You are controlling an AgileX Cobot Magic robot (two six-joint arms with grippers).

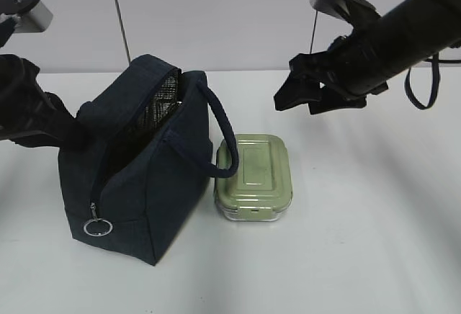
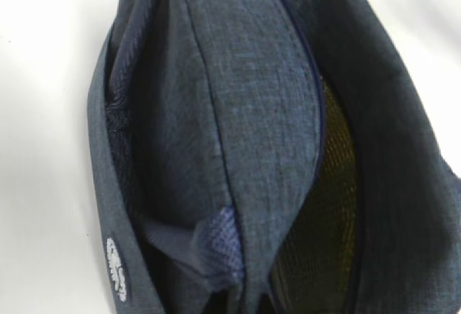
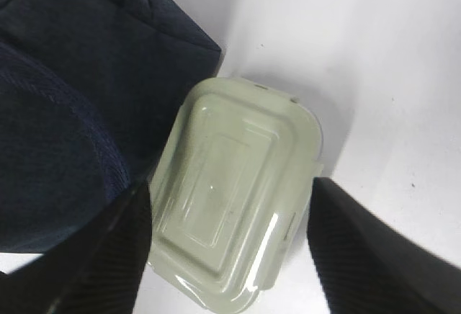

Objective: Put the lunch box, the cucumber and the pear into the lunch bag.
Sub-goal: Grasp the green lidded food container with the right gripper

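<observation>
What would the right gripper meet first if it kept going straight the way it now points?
Most likely the lunch box: its lid lies between the open fingers of the right gripper, though depth is unclear.

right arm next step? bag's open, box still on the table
Probably lower the right gripper straight down over the lunch box and close on it. Its fingers look open and already straddle the green lid in the wrist view, but the exterior view shows the gripper well above the table. The box sits beside the lunch bag, under its handle, so lift carefully.

Navy lunch bag (image 1: 155, 184), sage-green lunch box (image 1: 253, 177)
</observation>
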